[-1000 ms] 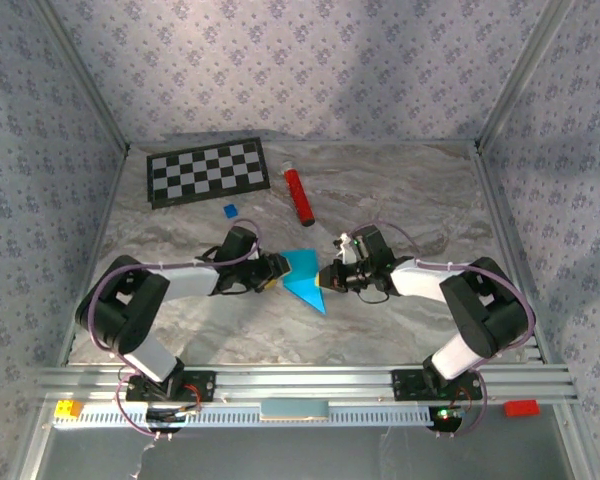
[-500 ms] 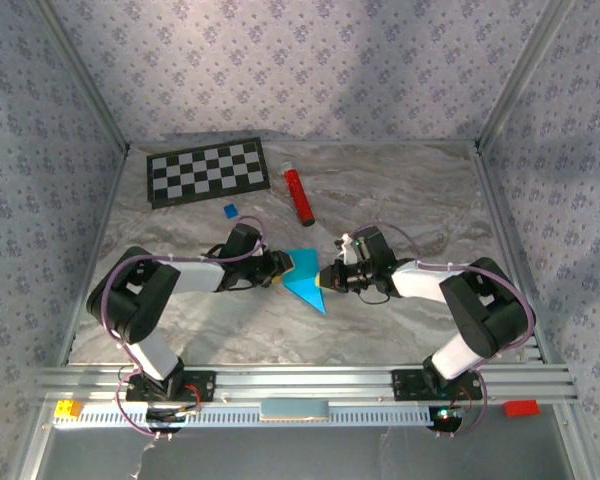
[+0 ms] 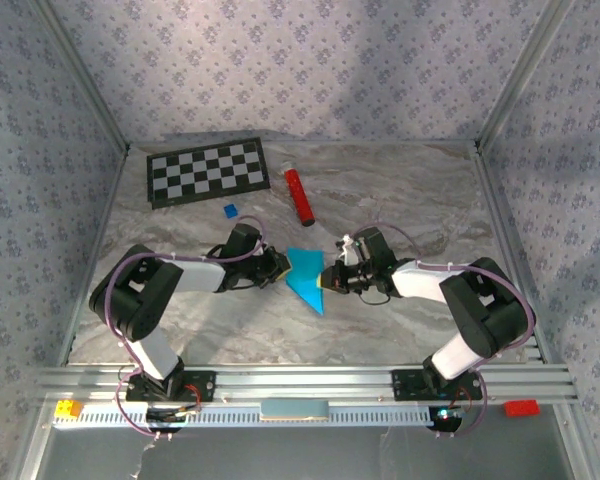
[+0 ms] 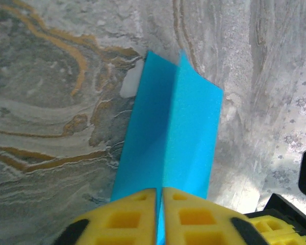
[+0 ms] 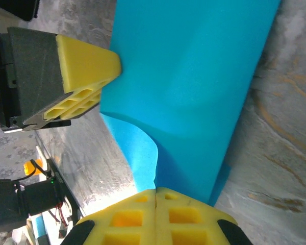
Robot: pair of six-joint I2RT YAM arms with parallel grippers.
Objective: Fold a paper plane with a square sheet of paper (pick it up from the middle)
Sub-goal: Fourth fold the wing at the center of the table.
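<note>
Cyan paper point(image 4: 168, 138) pinched, left fingers point(image 4: 122, 222), right fingers point(image 5: 188, 214)

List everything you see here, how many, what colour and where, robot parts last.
table: one, grey marbled, under everything
sheet of paper: one, cyan-blue, partly folded, middle of the table
checkerboard: one, black and white, far left of the table
cylinder: one, red, lying right of the checkerboard
small block: one, dark blue, just in front of the checkerboard
yellow block: one, yellow, near rail, left end
red block: one, red, near rail, right end
left gripper: one, yellow fingers, shut on the paper's left side
right gripper: one, yellow fingers, shut on the paper's right side
</note>
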